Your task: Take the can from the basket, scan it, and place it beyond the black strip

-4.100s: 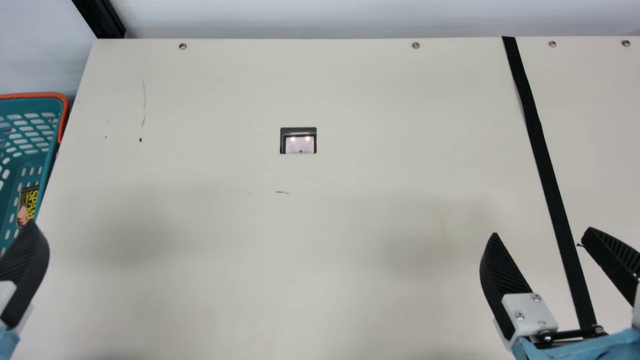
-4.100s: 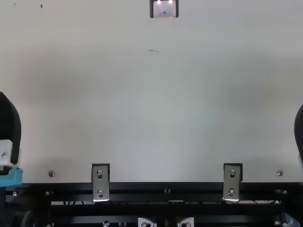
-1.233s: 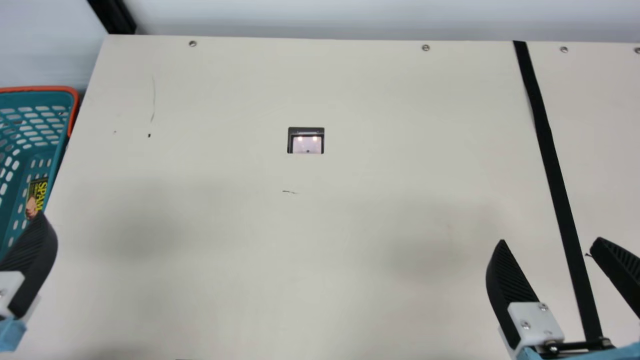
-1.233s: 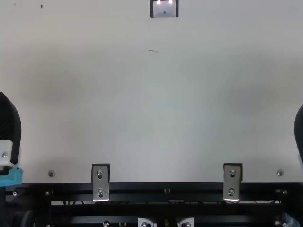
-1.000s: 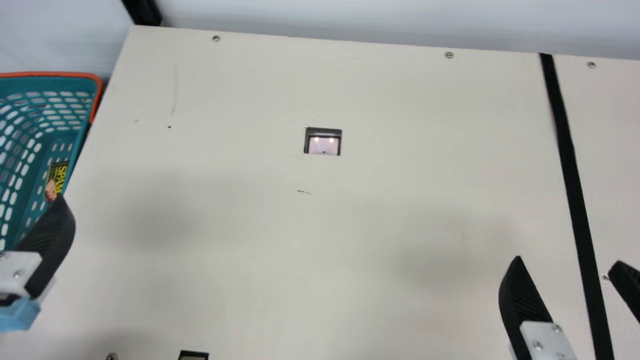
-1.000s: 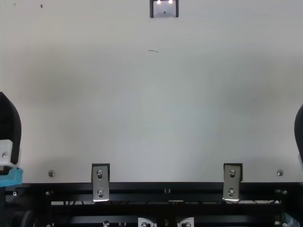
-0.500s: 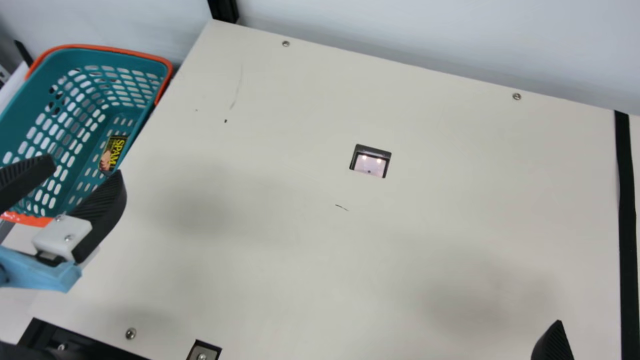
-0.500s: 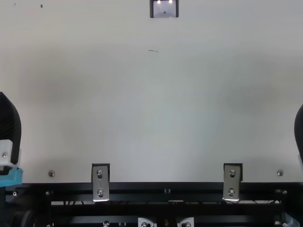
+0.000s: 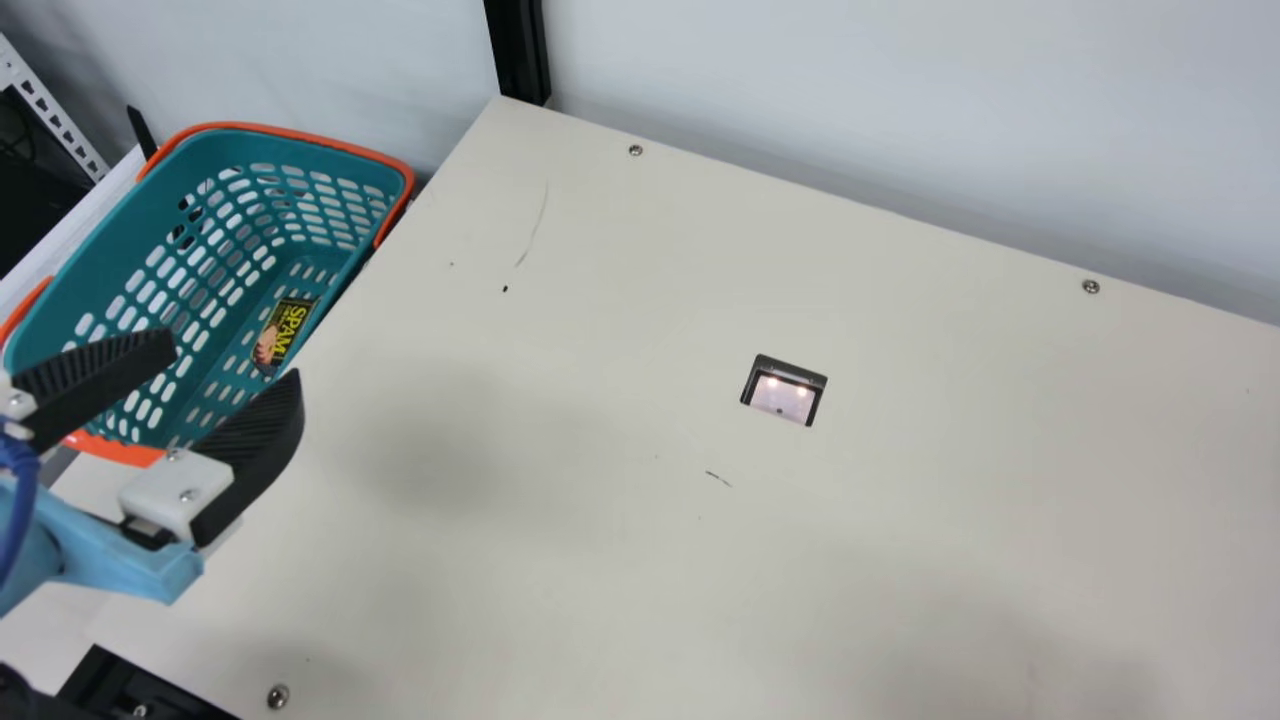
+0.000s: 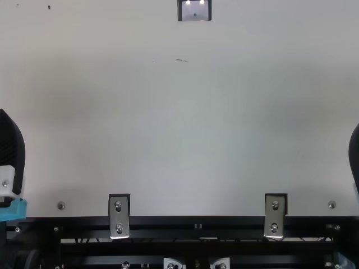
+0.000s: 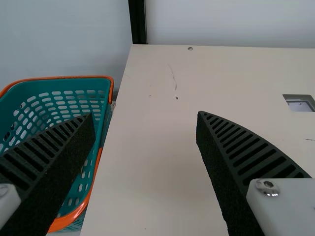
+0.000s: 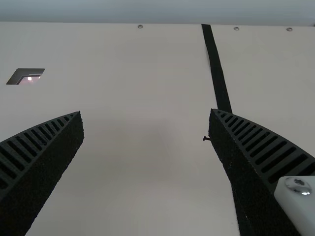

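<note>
Nearest, in the top view, a smooth black metal rail [image 10: 196,227] runs along the table's edge, with two shiny rectangular brackets [image 10: 118,216] screwed over it. Above the table [image 9: 600,560], at the robot's left, the left gripper [image 9: 235,362] has its two fingers spread wide, with cream tabletop showing through the gap in its wrist view. They are black, ribbed and curved to a point, set on white blocks over a pale blue mount. The right gripper [image 10: 354,154] shows at the top view's right edge as one curved black finger; in the wrist view, the right gripper [image 12: 146,112] likewise has its fingers wide apart, matte and slotted, with smooth tabletop between them. Past the left fingers, beside the table, sits a teal plastic basket [image 9: 130,220], rounded at the corners, pierced with oblong holes and rimmed in orange. The can [image 9: 285,335] lies low inside it, near the table-side wall, its label dark with yellow lettering and a pinkish patch. Farther in, a square scanner window [image 9: 783,392] is sunk in the table, dark-framed, with two glowing spots. The flat black strip [image 12: 216,69] runs toward the far edge, where a black post [image 9: 518,50] stands against a pale wall [image 9: 850,90].
</note>
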